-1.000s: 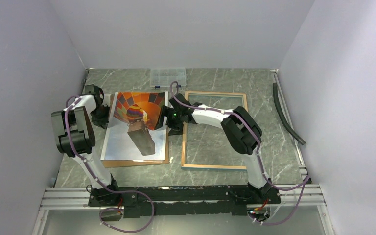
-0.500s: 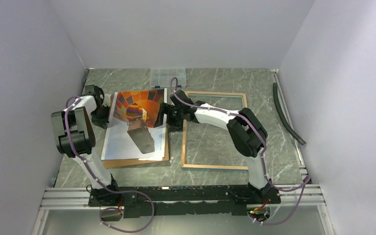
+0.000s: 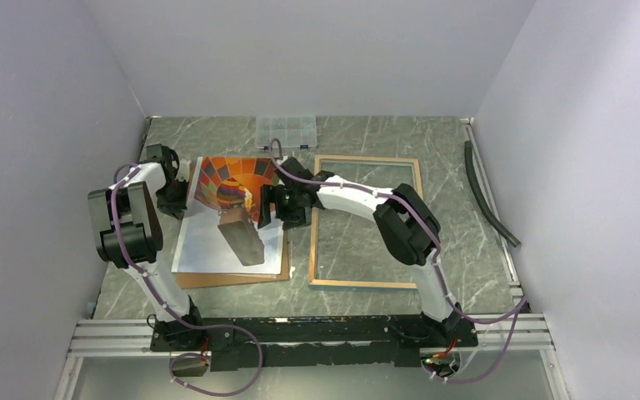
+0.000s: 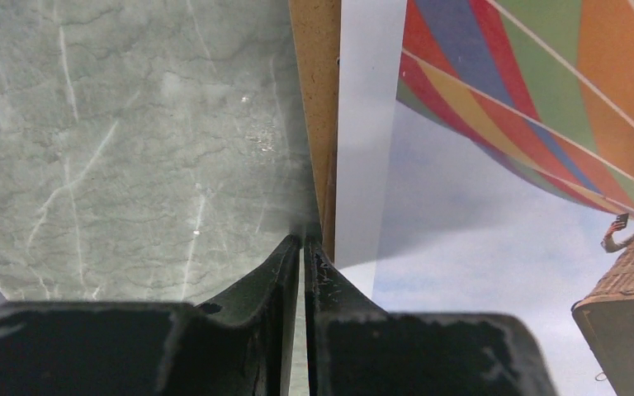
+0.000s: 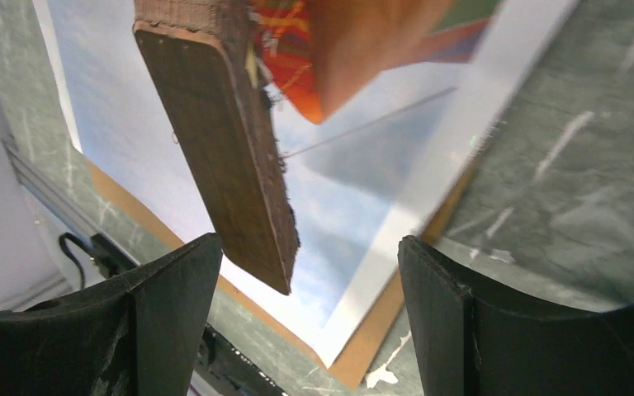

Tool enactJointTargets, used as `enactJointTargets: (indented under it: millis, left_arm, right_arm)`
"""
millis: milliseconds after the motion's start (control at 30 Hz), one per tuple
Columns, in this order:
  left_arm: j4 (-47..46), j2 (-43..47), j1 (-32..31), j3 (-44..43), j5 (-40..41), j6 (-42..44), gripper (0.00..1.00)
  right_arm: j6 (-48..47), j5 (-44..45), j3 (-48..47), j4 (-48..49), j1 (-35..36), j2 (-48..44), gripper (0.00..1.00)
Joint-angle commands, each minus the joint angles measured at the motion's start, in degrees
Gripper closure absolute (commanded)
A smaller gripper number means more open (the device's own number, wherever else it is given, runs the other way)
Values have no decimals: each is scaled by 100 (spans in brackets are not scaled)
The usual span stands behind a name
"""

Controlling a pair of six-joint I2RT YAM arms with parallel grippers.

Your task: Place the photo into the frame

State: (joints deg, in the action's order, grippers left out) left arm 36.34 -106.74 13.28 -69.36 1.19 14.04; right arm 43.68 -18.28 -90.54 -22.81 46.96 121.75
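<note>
The left hand [image 3: 177, 200], jaws closed, sits at the left edge of the photo [image 3: 229, 246]. With its arm, it fills the narrow strip of worktop [image 3: 458, 167] between the backing board [image 3: 217, 279] and the left wall [image 3: 42, 167]. The right hand [image 3: 265, 208], jaws wide, hangs over the photo's right side. The right arm [image 3: 354, 196] crosses the left rail of the frame [image 3: 367, 285], blocking the gap between board and frame. A clear box [image 3: 286, 131] stands just behind the photo. The frame's near half and the worktop between the right arm and the black hose [image 3: 487, 196] lie open.

Robot lab cell — blank walls [image 3: 317, 50], marbled tabletop [image 3: 454, 167].
</note>
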Motion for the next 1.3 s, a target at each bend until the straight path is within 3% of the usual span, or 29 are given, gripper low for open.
enactJointTargets:
  millis: [0, 267, 467, 667, 900, 1267]
  left_arm:
    - [361, -347, -193, 285, -699, -233, 87]
    - [406, -350, -194, 220, -711, -254, 87]
    - [791, -207, 109, -228, -966, -238, 88]
    - [977, -82, 283, -576, -1000, -158, 87]
    - [753, -271, 281, -380, -941, -222, 88]
    - [541, -556, 144, -263, -973, -375, 88]
  right_arm:
    - [-642, 533, -714, -306, 334, 95, 18]
    - [-940, 1089, -1014, -634, 473, 222, 18]
    - [-1038, 1752, -910, -617, 129, 25, 12]
    - [-792, 1666, -704, -368, -215, 153, 11]
    - [-670, 1650, -673, -244, -313, 322, 10]
    - [-101, 799, -621, 344, -329, 612, 10]
